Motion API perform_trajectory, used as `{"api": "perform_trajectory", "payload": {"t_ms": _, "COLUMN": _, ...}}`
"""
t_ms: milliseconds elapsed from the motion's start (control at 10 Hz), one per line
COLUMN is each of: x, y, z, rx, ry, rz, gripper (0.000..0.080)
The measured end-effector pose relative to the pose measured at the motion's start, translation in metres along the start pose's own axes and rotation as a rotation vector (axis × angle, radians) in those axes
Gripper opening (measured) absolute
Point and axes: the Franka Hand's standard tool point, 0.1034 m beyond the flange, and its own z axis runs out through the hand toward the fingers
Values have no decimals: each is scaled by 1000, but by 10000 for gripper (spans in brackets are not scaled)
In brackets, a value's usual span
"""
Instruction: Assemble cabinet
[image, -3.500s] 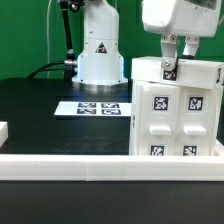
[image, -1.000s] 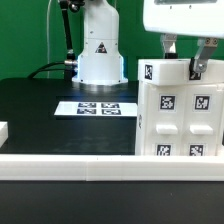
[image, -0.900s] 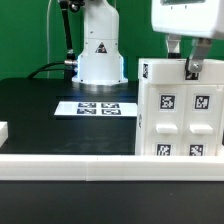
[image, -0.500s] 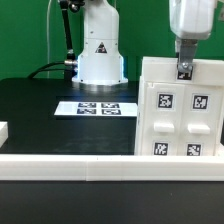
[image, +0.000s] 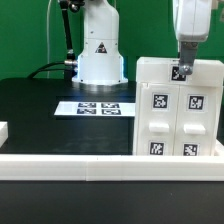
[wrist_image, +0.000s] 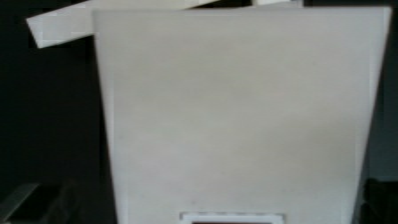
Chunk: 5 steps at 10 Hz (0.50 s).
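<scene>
The cabinet (image: 176, 122), a large white box with black-and-white tags and small drawer fronts, stands upright on the black table at the exterior view's right. My gripper (image: 182, 70) comes down from above onto its top edge and is wide open at the top wall, seen edge-on. In the wrist view a plain white face of the cabinet (wrist_image: 231, 110) fills the picture, and my fingertips are hardly visible in the dark lower corners.
The marker board (image: 93, 108) lies flat on the table in front of the arm's white base (image: 100, 52). A white rail (image: 70, 166) runs along the near edge. A small white piece (image: 3, 130) shows at the left edge.
My wrist has turned. The cabinet has not turned with it, its tagged front facing the exterior camera.
</scene>
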Motion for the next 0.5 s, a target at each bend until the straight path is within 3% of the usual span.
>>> {"api": "perform_trajectory", "payload": {"t_ms": 500, "x": -1, "y": 1, "z": 1, "rx": -1, "ry": 0, "rz": -9, "gripper": 797}}
